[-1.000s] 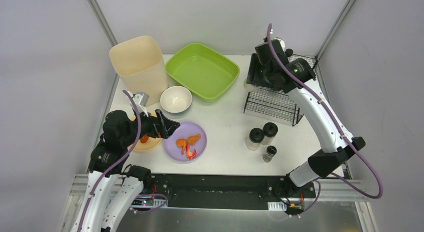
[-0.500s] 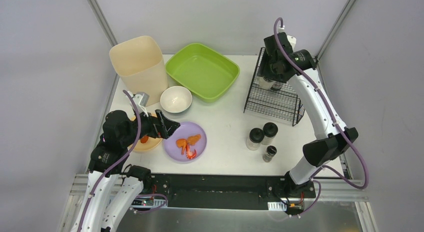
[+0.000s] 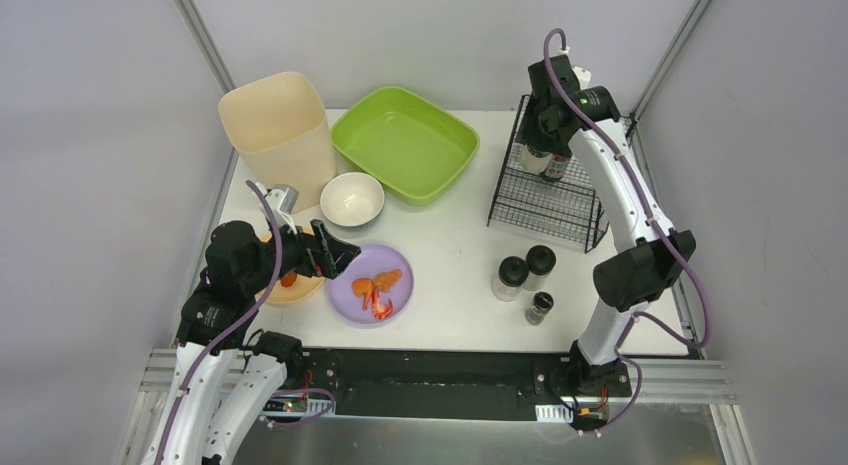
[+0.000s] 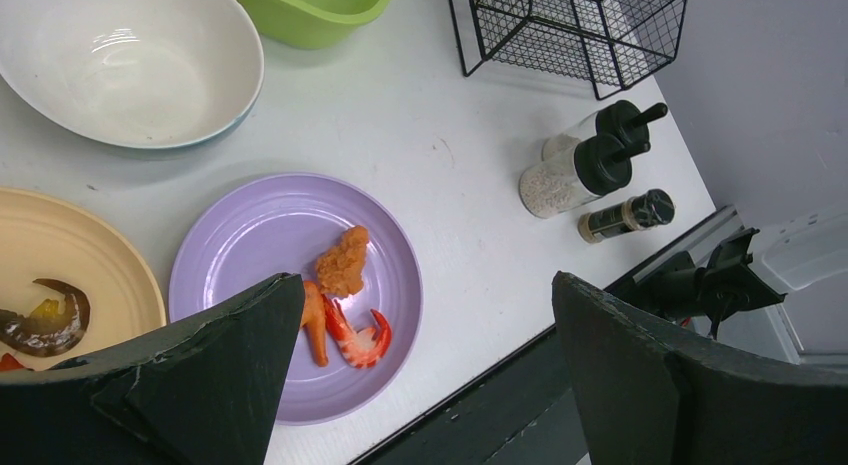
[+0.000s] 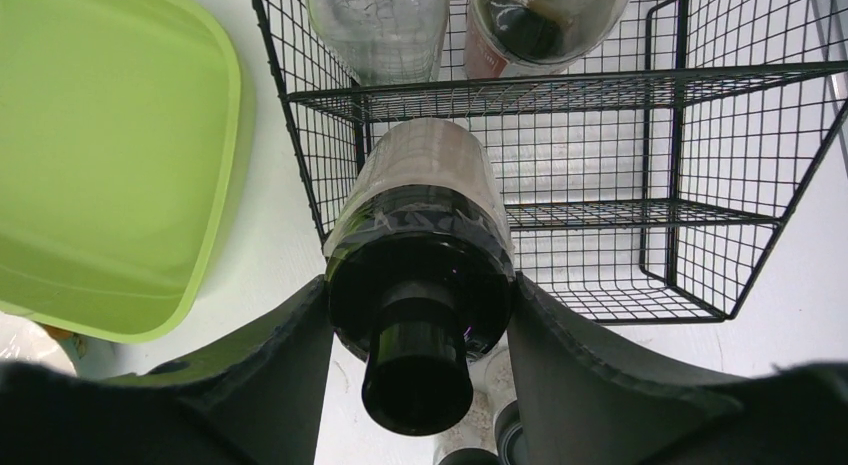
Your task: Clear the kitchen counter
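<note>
Right hand [image 5: 418,297] is being held clamped on a black-capped shaker [image 5: 425,185] at the wire rack [image 5: 700,135], left hand [image 4: 425,285] spread apart near the purple plate [image 4: 250,235]; a racked bottle's red label [image 5: 478,50] is being blurred beyond reading.

Bin [image 3: 278,125] at ten o'clock of the kitchen counter [image 3: 450,247], tray [image 3: 405,142] at twelve, wire rack [image 3: 545,211] at two, bowl [image 3: 352,199] before the bin, plate [image 3: 343,303] at seven, three shakers [image 3: 510,277] at five.

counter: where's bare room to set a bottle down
Widest bare patch: mid counter, bordered by the purple plate, green tray, wire rack and shakers. A narrow strip runs along the near edge. Left side is crowded: bin, white bowl, tan plate.
</note>
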### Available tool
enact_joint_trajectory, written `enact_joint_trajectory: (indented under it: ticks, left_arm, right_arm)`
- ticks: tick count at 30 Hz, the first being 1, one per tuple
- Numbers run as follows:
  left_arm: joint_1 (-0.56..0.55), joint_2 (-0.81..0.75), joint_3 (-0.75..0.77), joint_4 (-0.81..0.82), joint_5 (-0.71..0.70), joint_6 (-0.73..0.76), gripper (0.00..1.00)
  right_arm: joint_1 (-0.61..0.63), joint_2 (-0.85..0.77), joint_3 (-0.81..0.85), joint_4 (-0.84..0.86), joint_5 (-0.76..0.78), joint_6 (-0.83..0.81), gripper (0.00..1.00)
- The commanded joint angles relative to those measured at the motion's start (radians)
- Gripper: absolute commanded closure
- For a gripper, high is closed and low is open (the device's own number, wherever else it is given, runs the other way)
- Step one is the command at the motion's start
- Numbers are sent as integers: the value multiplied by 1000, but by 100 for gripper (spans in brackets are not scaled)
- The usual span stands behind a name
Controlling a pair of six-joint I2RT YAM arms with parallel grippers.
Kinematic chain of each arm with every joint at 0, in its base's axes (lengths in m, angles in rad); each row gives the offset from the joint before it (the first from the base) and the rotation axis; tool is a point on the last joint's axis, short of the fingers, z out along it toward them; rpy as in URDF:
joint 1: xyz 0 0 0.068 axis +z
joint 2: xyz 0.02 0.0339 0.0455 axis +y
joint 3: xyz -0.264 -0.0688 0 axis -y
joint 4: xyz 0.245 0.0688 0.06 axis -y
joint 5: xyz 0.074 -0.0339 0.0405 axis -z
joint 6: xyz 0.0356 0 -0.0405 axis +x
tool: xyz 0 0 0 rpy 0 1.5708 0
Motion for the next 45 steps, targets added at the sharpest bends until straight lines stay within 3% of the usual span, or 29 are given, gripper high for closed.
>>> enact_joint_trajectory:
  ticks: [1, 33, 38, 45]
  left_arm:
    - [11, -2, 4, 33, 31, 2, 0]
    - [15, 1, 2, 33, 31, 0, 0]
    - [17, 3, 3, 33, 32, 0, 0]
    - [17, 6, 4, 33, 35, 0, 0]
  right_arm:
    - [-19, 13, 49, 76, -12, 18, 79]
    - [-68, 188, -137, 242, -52, 106, 79]
    - [-69, 211, -146, 244, -29, 96, 72]
    - [-69, 205, -194, 271, -31, 90, 40]
